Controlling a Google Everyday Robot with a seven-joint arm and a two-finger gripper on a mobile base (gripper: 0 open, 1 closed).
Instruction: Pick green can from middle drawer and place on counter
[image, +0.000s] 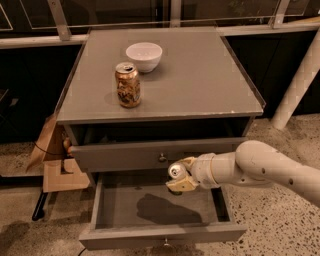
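Note:
My gripper (180, 176) hangs over the open middle drawer (125, 207), just in front of the upper drawer's face. Its pale yellow fingers (181, 186) are shut on the green can (175, 171). Only the can's silver top shows, tipped toward the camera; its dark body is mostly hidden between the fingers. The can is off the drawer floor, and its shadow lies on the floor below. The counter (200, 80) is the flat grey cabinet top above and behind the gripper.
A gold-brown patterned can (128, 85) and a white bowl (144, 56) stand on the counter's left half. The upper drawer (125, 157) is slightly ajar, with a knob (162, 158). A cardboard box (55, 167) sits left of the cabinet and a white post (300, 82) at right.

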